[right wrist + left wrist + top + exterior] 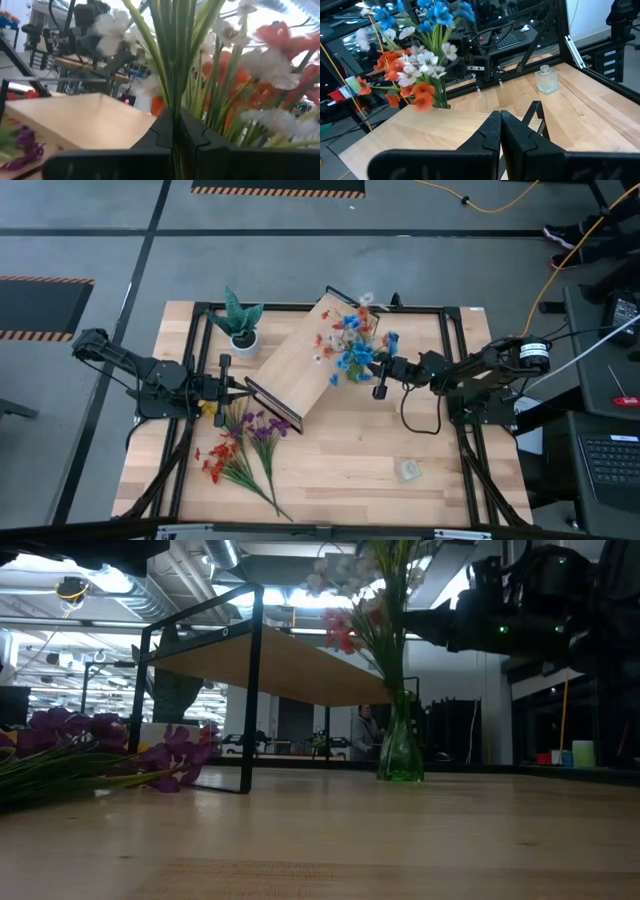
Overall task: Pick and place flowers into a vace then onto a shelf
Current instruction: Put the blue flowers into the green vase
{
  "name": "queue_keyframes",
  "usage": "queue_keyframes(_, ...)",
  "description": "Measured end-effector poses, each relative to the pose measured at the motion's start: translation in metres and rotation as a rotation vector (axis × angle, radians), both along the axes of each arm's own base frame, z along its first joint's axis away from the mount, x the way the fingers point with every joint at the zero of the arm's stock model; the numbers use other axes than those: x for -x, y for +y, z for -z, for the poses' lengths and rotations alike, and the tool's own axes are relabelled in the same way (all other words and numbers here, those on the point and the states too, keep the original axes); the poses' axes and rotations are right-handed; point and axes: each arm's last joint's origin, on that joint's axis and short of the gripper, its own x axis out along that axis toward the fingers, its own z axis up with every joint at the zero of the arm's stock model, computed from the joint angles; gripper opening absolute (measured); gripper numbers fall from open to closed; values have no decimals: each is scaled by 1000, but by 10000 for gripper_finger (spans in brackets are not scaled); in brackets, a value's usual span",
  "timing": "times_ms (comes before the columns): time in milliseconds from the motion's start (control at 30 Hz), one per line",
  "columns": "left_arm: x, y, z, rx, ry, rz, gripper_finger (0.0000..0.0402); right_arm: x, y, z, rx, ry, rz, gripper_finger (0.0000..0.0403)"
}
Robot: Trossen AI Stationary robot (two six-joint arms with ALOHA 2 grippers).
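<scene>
Here, closed right gripper [379, 369] beside flowers [352, 340].

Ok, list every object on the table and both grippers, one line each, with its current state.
vase: upright on the table beside the shelf, holding flowers
shelf: standing on its legs
loose flowers: lying flat on the table
potted plant: upright
left gripper: shut, empty
right gripper: shut, at the bouquet
</scene>
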Motion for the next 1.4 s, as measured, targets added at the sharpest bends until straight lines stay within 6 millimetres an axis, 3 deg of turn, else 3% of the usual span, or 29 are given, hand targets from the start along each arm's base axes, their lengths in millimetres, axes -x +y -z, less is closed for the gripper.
queue_keyframes(667,0,0,0,49,4,-3,4,-1,-2,7,-18,70,51,4)
queue_keyframes(1033,0,0,0,48,3,-3,4,27,1,25,-92,89,99,4)
queue_keyframes(1400,0,0,0,48,2,-3,4,35,3,31,-119,108,96,7)
